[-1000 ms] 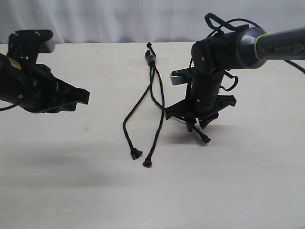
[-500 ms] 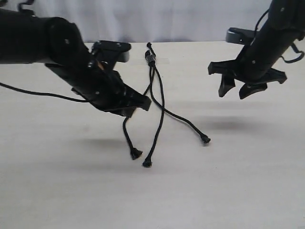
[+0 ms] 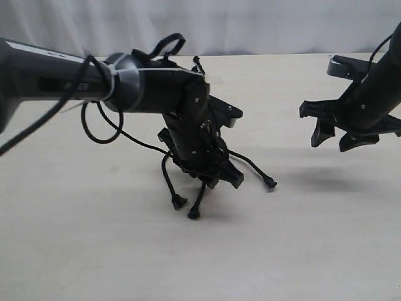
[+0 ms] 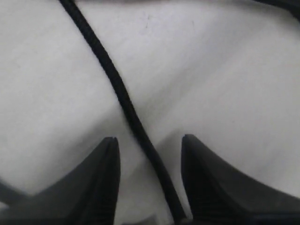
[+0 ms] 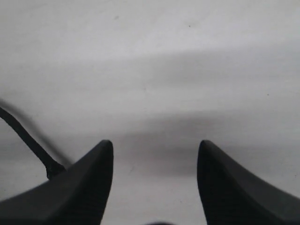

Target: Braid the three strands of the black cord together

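Observation:
The black cord's three strands fan out on the pale table. The left strand ends at a tip, the middle strand at a tip, and the right strand runs out to the right. Only the top stub of the cord's joined end shows behind the left arm. My left gripper is low over the strands, open, and one strand runs between its fingers untouched. Off to the right my right gripper hangs open and empty above the table, with a strand tip beside it.
The left arm stretches across the middle and hides the upper half of the strands. Its smooth cable loops in the air on the left. A strip of clear tape lies near the cord's joined end.
The left arm has swung right and down over the middle of the strands. The right gripper has drifted a little right and higher. The strands have not moved in the last half second.

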Tool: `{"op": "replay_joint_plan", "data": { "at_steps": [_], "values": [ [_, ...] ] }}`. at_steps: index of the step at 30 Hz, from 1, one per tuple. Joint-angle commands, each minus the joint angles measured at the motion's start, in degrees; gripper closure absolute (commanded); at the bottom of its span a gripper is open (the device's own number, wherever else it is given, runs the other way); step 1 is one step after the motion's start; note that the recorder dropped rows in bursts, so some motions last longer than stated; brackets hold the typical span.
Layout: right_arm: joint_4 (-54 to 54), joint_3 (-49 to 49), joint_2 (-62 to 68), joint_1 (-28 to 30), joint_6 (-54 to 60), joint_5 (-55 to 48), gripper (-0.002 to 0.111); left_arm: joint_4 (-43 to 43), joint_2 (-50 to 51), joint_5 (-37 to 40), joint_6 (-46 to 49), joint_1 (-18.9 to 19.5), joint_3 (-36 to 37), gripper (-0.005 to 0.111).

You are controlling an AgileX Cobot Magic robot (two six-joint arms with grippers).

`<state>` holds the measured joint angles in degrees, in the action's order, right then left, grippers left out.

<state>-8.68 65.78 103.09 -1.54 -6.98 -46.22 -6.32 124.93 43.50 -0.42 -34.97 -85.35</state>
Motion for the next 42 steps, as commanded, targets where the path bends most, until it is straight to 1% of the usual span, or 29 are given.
{"op": "replay_joint_plan", "data": {
  "at_steps": [1, 3, 4, 5, 6, 7, 8, 11, 12, 13, 15, 16, 18, 20, 24, 29, 32, 34, 42],
  "values": [
    [-0.1, -2.4, -0.6, 0.2, 1.0, 2.2, 0.056, 2.7, 3.2, 0.9, -2.1, -1.1, -2.1, 0.066],
    [-0.1, -2.8, -0.6, 0.2, 1.2, 2.4, 0.056, 2.9, 3.6, 0.8, -2.1, -1.1, -2.1, 0.069],
    [-0.1, -2.8, -0.6, 0.2, 1.4, 2.4, 0.056, 2.9, 3.6, 0.9, -2.1, -1.1, -2.1, 0.081],
    [-0.1, -2.8, -0.6, 0.2, 1.4, 2.4, 0.057, 2.9, 3.6, 0.9, -2.1, -1.1, -2.1, 0.087],
    [-0.1, -2.8, -0.6, 0.2, 1.6, 2.4, 0.057, 2.7, 3.6, 1.3, -2.1, -1.1, -2.1, 0.104],
    [-0.1, -2.8, -0.6, 0.2, 1.8, 2.4, 0.057, 2.7, 3.6, 1.4, -2.1, -1.1, -2.1, 0.107],
    [-0.1, -2.8, -0.6, 0.2, 2.1, 2.4, 0.057, 2.6, 3.5, 3.5, -2.1, -1.1, -3.3, 0.107],
    [-1.3, -2.8, -0.6, 0.2, 2.7, 2.9, 0.057, 2.9, 2.9, 12.0, -1.9, -1.1, -10.1, 0.107],
    [-2.5, -2.8, -0.6, 0.2, 3.9, 3.1, 0.057, 3.8, 2.3, 13.6, -0.9, -1.0, -12.0, 0.107],
    [-3.9, -2.8, -0.6, 0.2, 5.1, 3.1, 0.057, 6.8, 1.2, 15.0, -0.9, -0.8, -13.5, 0.107],
    [-4.2, -2.8, -0.6, 0.2, 5.4, 3.1, 0.057, 13.6, -0.5, 16.9, -1.3, 0.5, -13.7, 0.107],
    [-4.2, -2.8, -0.6, 0.2, 5.4, 3.1, 0.057, 14.9, -0.8, 17.9, -1.4, 1.1, -13.7, 0.107],
    [-4.2, -2.8, -0.6, 0.2, 5.8, 3.1, 0.057, 16.0, -0.9, 20.7, -1.4, 3.2, -13.7, 0.107],
    [-4.2, -2.8, -0.6, 0.2, 5.8, 3.1, 0.057, 15.6, -0.9, 21.8, -1.6, 5.5, -13.6, 0.107],
    [-4.2, -2.8, -0.6, 0.2, 6.2, 3.2, 0.057, 14.2, -0.9, 22.0, -1.6, 9.9, -13.4, 0.107],
    [-5.1, -2.8, -0.6, 0.1, 6.6, 3.3, 0.057, 14.2, 0.6, 19.6, -1.6, 12.9, -11.0, 0.107],
    [-7.7, -2.8, -0.6, 0.1, 9.2, 3.3, 0.057, 14.0, 2.4, 18.5, -1.6, 13.0, -8.4, 0.107],
    [-9.5, -2.8, -0.6, 0.1, 10.5, 3.6, 0.057, 12.6, 3.2, 16.5, -1.6, 12.9, -7.0, 0.107],
    [-10.1, -2.8, -0.6, 0.1, 10.8, 4.2, 0.057, 2.3, 4.7, 13.4, -1.6, 12.9, -6.7, 0.107]
  ]
}}
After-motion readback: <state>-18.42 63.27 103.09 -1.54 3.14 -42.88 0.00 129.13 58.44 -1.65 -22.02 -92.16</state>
